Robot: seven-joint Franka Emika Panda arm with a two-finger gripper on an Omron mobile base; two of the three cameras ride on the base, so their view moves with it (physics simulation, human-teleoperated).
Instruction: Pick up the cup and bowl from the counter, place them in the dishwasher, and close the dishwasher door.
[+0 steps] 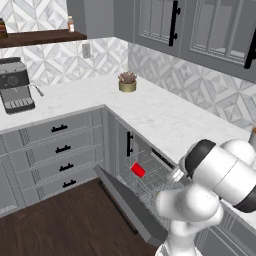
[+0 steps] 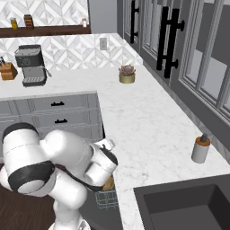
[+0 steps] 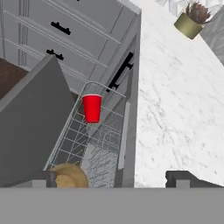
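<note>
Two items were seen lying in the wire rack [image 3: 94,144] of the dishwasher [image 1: 150,172]: the cup [image 3: 92,107] and the bowl [image 3: 70,176]. In the hand view the cup was seen toward the far end of the rack, its red side turned to the camera, while the bowl was at the near end of the same rack, partly cut off by the lower edge of the picture. In the left base view the cup [image 1: 138,170] appeared as a red shape tilted among the rack wires, just behind the dishwasher door [image 1: 127,205], which was dropped down and stood open (tilted, not fully flat). In the right base view a tan sliver of the bowl [image 2: 108,183] was glimpsed under the wrist, above the rack.

The claw [image 3: 111,178] was held over the near end of the rack with its jaws spread wide and nothing between them; one fingertip [image 3: 47,177] was seen just beside the bowl, though whether it touched could not be told, and the other [image 3: 179,178] was seen against the counter [image 3: 175,109].

Beside the dishwasher, the counter [image 1: 160,117] ran along the wall. A small potted plant [image 1: 127,82] was set on it well beyond the dishwasher, and a coffee machine [image 1: 16,85] was placed on the adjoining stretch of counter. A soap dispenser [image 2: 201,149] stood on the counter near the dark sink [image 2: 179,204]. Grey drawers [image 1: 60,145] with black handles were seen next to the dishwasher.
</note>
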